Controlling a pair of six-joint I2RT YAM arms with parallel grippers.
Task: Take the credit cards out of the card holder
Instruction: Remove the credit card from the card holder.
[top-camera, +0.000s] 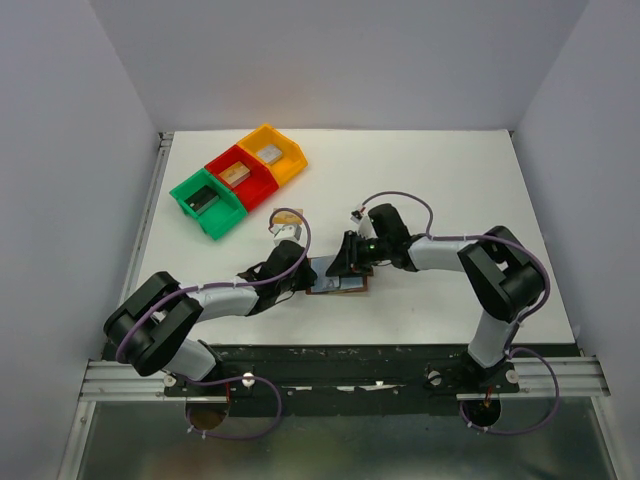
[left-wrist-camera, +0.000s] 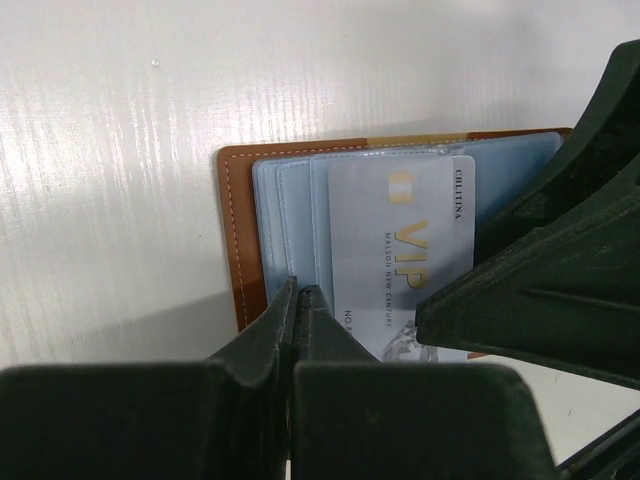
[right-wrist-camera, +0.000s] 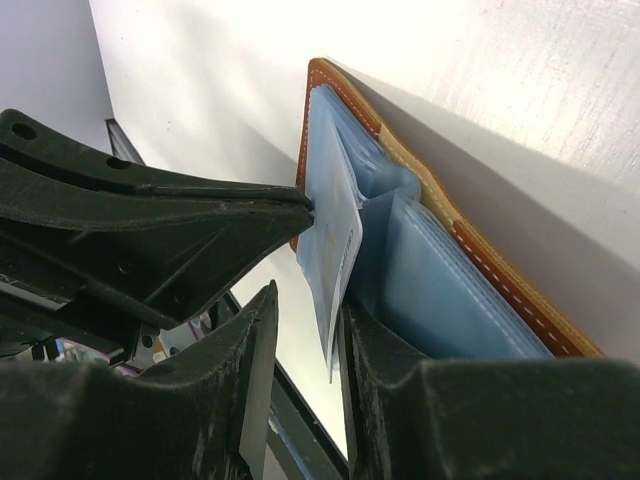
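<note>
Your left hand (left-wrist-camera: 300, 295), pressed together, pins the card holder (left-wrist-camera: 236, 230) under its tips. Your right hand (right-wrist-camera: 308, 315) is spread around a silvery credit card (right-wrist-camera: 338, 240), half out between its fingers. Likely some freed already.

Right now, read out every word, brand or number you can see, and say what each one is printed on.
"VIP": gold, on the silvery card in the card holder.
"MAISON NEW CENTURY": small, same card, beside that.
"CHLTINA": along the card's edge, letters uncertain.
"NO": same card, the rest hidden.
The coloured bins: no text readable.
</note>
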